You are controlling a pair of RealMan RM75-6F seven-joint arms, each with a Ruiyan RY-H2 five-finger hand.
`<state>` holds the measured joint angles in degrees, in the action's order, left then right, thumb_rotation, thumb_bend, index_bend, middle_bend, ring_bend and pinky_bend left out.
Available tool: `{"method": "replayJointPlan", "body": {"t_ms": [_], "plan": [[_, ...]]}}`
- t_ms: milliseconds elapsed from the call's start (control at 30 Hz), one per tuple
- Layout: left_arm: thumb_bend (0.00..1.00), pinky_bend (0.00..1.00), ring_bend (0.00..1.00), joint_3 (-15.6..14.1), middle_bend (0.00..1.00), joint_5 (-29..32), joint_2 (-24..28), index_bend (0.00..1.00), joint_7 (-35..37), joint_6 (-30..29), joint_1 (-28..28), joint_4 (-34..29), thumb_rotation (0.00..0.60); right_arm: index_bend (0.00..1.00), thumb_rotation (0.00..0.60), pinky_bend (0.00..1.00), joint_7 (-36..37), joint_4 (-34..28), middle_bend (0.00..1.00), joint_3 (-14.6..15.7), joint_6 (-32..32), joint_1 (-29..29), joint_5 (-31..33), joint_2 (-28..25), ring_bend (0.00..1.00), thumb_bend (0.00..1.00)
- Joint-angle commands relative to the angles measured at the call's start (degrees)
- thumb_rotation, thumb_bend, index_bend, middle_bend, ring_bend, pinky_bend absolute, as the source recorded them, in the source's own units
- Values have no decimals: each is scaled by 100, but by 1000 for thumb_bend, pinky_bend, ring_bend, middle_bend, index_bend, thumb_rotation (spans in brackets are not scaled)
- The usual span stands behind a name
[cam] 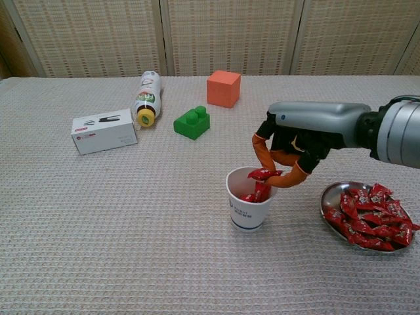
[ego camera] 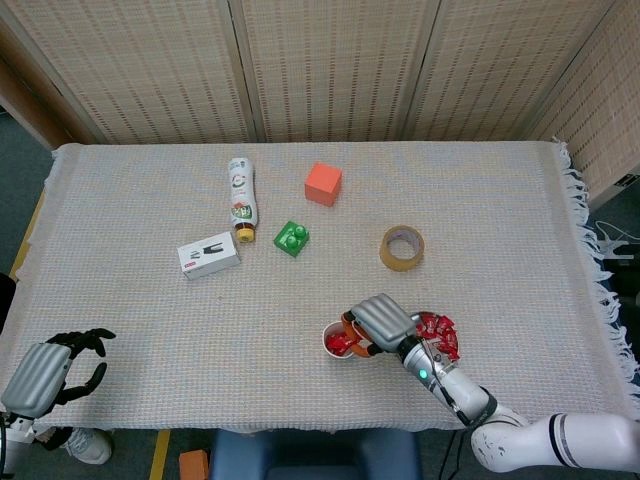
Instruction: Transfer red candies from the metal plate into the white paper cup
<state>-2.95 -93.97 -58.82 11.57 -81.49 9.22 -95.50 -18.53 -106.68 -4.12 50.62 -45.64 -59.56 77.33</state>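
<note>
Directly over the white paper cup [cam: 249, 199], the right hand [cam: 292, 146] pinches one red candy [cam: 262, 174] between its orange fingertips [cam: 293, 178], just above the rim; other candies lie inside the cup. More red candies fill the metal plate [cam: 328, 195] to the cup's right. At the table's near-left corner, the left hand [ego camera: 48, 371] hangs with fingers spread, holding nothing.

The right hand [cam: 293, 141] is seen with a smooth silver-grey back shell, black inner parts and orange-covered fingers [cam: 262, 152]. A small green light is shown on its grey-and-white forearm. The left hand [ego camera: 50, 368] is built alike, with black fingers.
</note>
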Motion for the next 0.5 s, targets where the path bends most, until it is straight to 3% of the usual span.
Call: {"method": "replayJointPlan", "body": {"t_ms": [33,300,367,500], "plan": [[432,415,400,1,477,8,2,301,5,4,0,-2,600,515,600,1000,53,-17,880,10,-6,23,-41,-32,776,264],[432,415,406,-8,477,-12,2,301,-25,15,5,-8,600,320,600,1000,205,-128,880,74,26,142,-236,-261,776,153],[432,415,412,-11,477,-22,7,301,-23,12,5,-14,600,308,600,1000,223,-154,880,113,81,203,-293,-324,776,151],[432,415,412,-2,478,-11,4,301,-7,-14,-6,-4,600,392,600,1000,-18,-193,880,319,199,345,-223,-565,776,151]]}}
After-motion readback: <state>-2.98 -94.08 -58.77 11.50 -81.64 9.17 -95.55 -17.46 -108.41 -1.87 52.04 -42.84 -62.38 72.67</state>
